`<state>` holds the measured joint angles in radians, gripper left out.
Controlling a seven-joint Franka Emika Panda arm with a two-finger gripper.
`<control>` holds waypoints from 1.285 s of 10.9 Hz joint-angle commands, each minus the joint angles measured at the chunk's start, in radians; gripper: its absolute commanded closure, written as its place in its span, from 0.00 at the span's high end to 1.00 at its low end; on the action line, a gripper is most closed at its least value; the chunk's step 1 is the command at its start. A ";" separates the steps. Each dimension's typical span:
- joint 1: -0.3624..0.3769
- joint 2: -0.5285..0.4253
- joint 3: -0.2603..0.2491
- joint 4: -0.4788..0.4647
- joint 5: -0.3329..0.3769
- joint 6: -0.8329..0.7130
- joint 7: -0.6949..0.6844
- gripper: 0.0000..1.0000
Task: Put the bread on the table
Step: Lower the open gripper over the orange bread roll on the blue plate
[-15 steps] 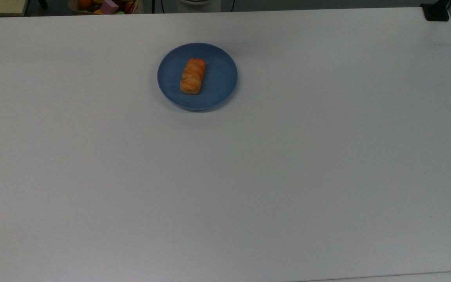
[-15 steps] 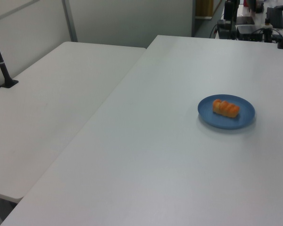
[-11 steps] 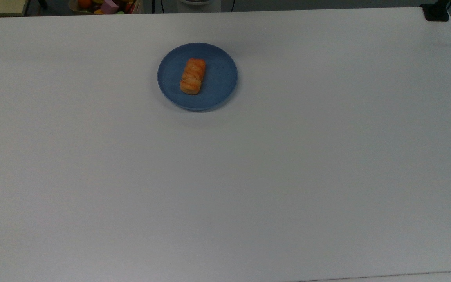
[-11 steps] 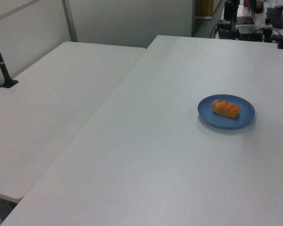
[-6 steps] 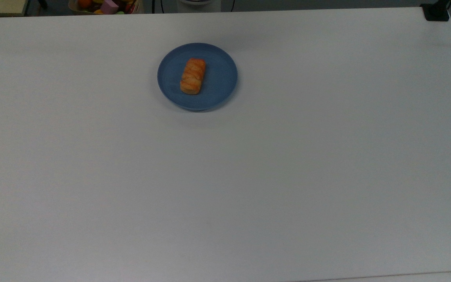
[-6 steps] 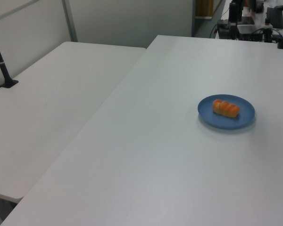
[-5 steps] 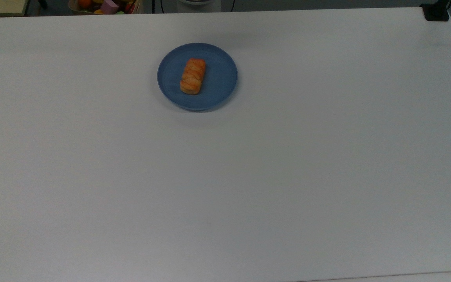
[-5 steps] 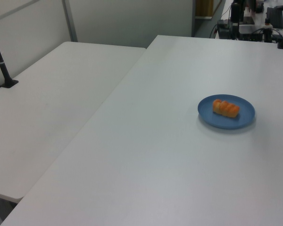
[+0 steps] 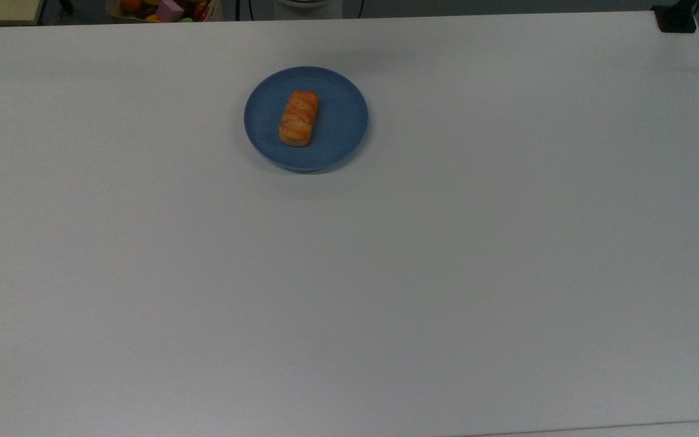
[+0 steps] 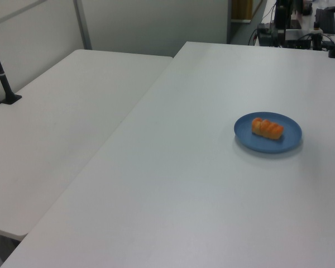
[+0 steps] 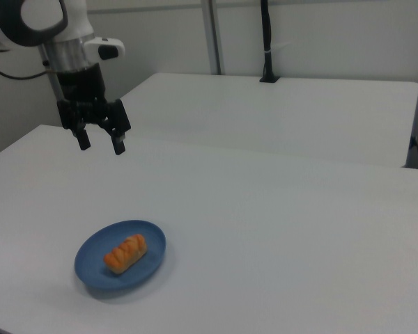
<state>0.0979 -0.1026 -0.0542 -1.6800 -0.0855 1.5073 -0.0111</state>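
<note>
An orange-golden braided bread lies on a blue plate at the white worktop's 12 o'clock; the tool hangs above, fingers apart.

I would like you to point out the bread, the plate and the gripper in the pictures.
bread (image 9: 299,118), top view, middle of its braided top.
plate (image 9: 343,121), top view, bare blue surface to the bread's right in the top view.
gripper (image 11: 101,142), right view, midway between its open fingertips, above the table.
</note>
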 commanded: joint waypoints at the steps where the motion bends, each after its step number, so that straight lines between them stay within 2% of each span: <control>1: 0.040 -0.040 0.005 -0.168 0.016 0.133 0.016 1.00; 2: 0.049 -0.042 0.007 -0.216 0.016 0.177 0.029 1.00; 4: 0.055 -0.039 0.007 -0.294 0.016 0.278 0.161 1.00; 7: 0.057 -0.034 0.007 -0.443 0.021 0.454 0.287 1.00; 10: 0.057 0.007 0.007 -0.542 0.021 0.641 0.306 1.00; 14: 0.057 0.078 0.007 -0.635 0.021 0.809 0.306 0.98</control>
<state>0.1488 -0.0470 -0.0458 -2.2653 -0.0812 2.2319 0.2816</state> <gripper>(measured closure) 0.004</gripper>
